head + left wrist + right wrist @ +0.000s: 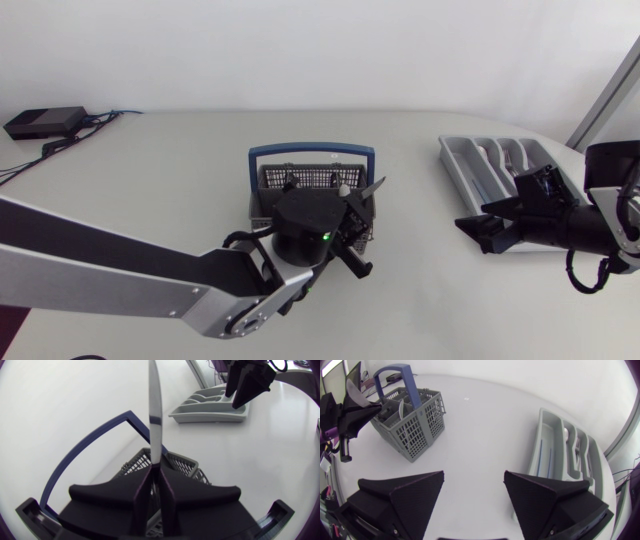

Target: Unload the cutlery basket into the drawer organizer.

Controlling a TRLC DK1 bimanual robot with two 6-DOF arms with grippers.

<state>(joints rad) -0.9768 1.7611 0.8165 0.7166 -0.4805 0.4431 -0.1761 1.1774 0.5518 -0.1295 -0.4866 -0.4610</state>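
Evidently the piece in hand is a knife (pixel 155 420), seen edge-on: a thin steel blade standing out ahead of the left jaws, which are clenched on its lower part from both sides. It hangs just above the basket (pixel 300 178), over the side nearer the organizer (pixel 455 165); its handle end is hidden between the jaws.

I judge it stiff, light and smooth, so it may pivot or slide if held on the polished blade. A grip lower down on the thicker handle should hold it steadier, with the flats against the jaws as they are now.

More cutlery stands in the basket, a spoon (pixel 400 408) among it, under the blue handle (pixel 311 150). The organizer lies well apart on the counter (pixel 180 170), with some pieces lying in its compartments.

Just beside the organizer's near end the right jaws hover released, wide apart, with nothing between them. At the counter's far corner on the left arm's (pixel 120 270) side sits a black box (pixel 45 122) with cables.

No brand, label or writing can be read on anything.
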